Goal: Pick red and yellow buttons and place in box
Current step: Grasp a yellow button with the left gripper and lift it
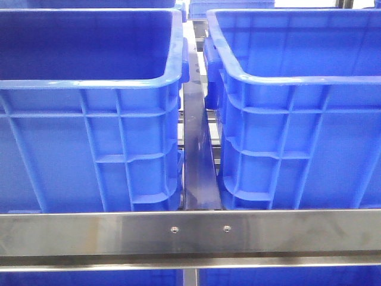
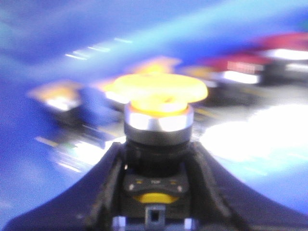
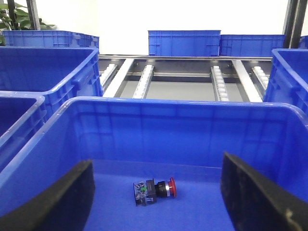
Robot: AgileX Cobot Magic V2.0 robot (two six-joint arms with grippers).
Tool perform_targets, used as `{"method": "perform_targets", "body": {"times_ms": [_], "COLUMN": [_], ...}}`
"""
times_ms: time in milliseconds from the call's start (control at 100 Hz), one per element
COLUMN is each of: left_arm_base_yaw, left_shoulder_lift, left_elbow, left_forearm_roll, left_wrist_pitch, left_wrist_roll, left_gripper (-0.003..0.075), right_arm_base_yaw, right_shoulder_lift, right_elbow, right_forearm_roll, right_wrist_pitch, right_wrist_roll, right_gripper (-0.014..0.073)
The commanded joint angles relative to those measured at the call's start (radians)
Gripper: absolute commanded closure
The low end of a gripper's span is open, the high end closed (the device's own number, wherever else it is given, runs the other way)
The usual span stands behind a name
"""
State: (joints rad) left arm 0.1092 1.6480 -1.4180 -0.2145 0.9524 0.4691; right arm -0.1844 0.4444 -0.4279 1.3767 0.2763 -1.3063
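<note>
Between the left gripper (image 2: 153,192)'s dark fingers sits a yellow button (image 2: 156,103), clamped by its black body; domed cap and silver collar stand clear of the fingertips, long axis running straight out along the fingers. Left wrist view is motion-blurred. Behind it, more yellow and red buttons (image 2: 250,65) lie as smears on a blue floor, so this arm looks to be down inside a supply crate; which one, cannot tell.

Right gripper (image 3: 156,202) hangs wide apart and empty over a blue box (image 3: 183,108). One red button (image 3: 155,189) lies on that box floor, on its side, axis running across the line of the fingers, roughly midway between them.

Front view shows only two blue crates' outer walls (image 1: 89,137), no arm.

Judgement: the yellow piece must go up and over a rim into the box under the right arm. The left arm has the only load; the right is nearer the box but carries nothing.
</note>
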Motion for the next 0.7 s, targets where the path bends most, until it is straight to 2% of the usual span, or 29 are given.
{"method": "perform_targets", "body": {"times_ms": [0,280,560,690], "left_arm_base_yaw": [0.000,0.000,-0.004,-0.053], "left_shoulder_lift": [-0.104,-0.319,-0.530,-0.588], "left_elbow": [0.023,0.224,0.370,0.389], "left_forearm_roll": [-0.081,-0.421,-0.630,-0.714], "left_wrist_pitch": [-0.032,-0.046,-0.024,0.022], "left_wrist_roll": [0.018,0.222,0.394,0.478], "left_gripper": [0.0739,0.0739,0.0739,0.0739], "right_arm_base_yaw": [-0.001,-0.001,-0.001,-0.001], "right_shoulder_lift": [0.002,0.002,0.002,0.002], "right_elbow": [-0.026,-0.026,-0.026,-0.026], "right_forearm_roll": [0.019,0.019,0.019,0.019], "right_wrist_pitch": [-0.020,-0.020,-0.020,-0.020], "right_wrist_roll": [-0.008,-0.008,-0.008,-0.008], "right_gripper": [0.0031,0.0031,0.0031,0.0031]}}
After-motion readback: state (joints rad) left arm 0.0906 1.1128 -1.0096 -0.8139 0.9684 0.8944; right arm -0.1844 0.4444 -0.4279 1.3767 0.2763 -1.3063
